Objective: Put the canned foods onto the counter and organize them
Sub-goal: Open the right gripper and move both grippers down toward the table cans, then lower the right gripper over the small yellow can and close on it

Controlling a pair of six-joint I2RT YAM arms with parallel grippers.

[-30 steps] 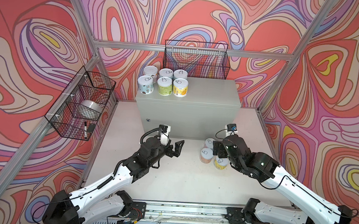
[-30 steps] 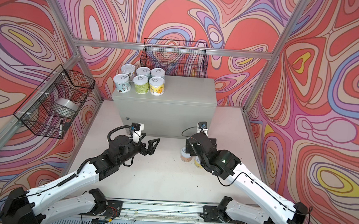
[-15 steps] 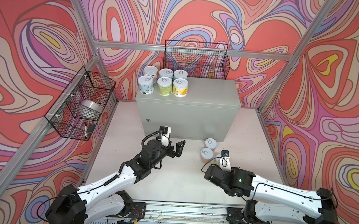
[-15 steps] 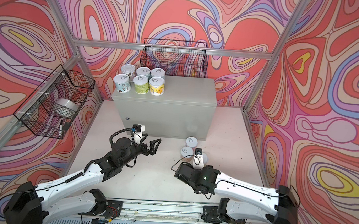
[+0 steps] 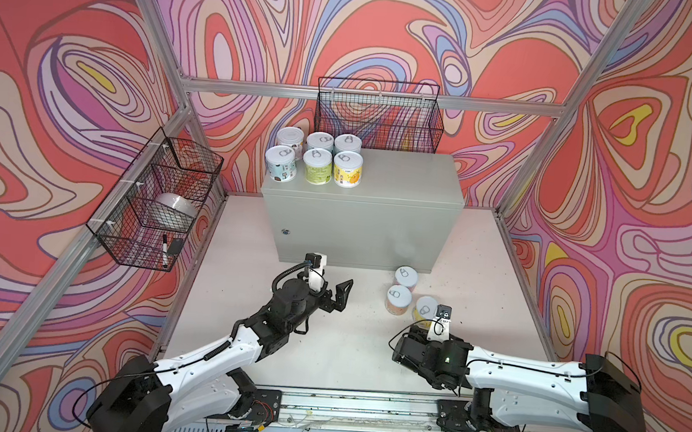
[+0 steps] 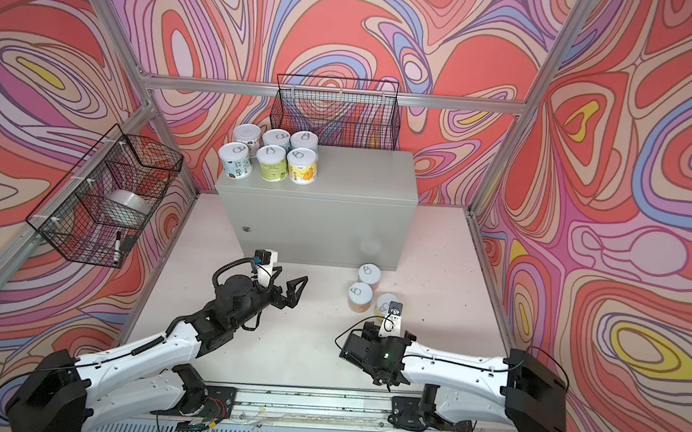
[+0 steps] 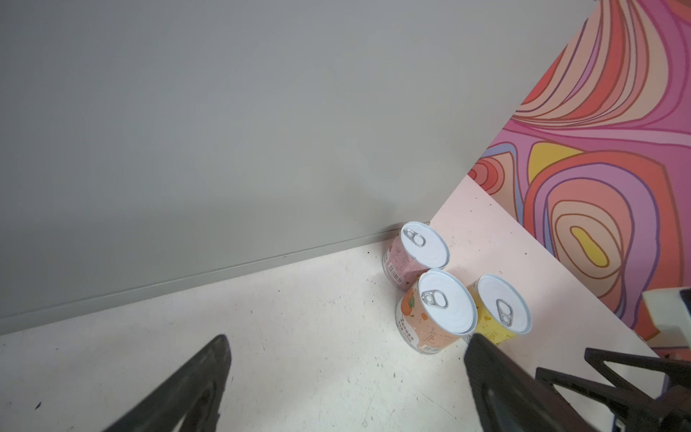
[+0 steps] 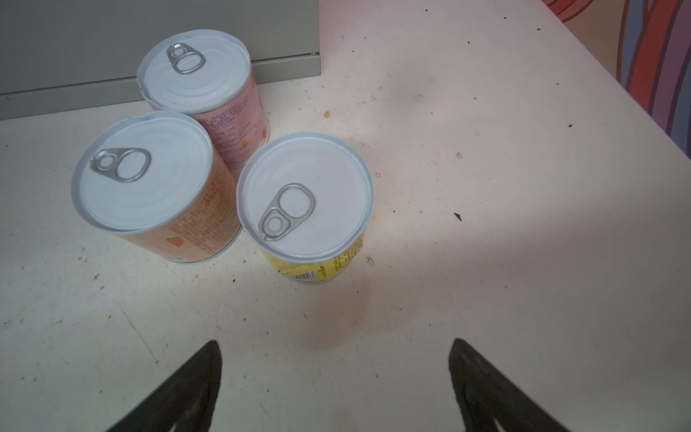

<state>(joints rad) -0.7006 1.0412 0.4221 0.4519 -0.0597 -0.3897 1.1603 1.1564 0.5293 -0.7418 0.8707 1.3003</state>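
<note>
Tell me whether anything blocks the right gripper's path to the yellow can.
Nothing visible does: bare tabletop lies between the open right gripper and the yellow can. The orange can stands close beside it and may crowd one finger.

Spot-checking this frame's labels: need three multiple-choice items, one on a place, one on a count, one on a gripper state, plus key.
1. Where do the pink can, orange can and yellow can stand?
A. on top of the grey cabinet
B. on the table, before the cabinet's front near its right end
C. on the table behind the cabinet

2. How many cans stand on top of the cabinet?
A. four
B. six
C. nine

3. What state is the right gripper in?
A. shut on the yellow can
B. shut, empty
C. fingers open, holding nothing

Key: 1 B, both top views show them there; 2 B, two rows of three; 3 C, the right wrist view shows the fingers apart with only bare table between.
</note>
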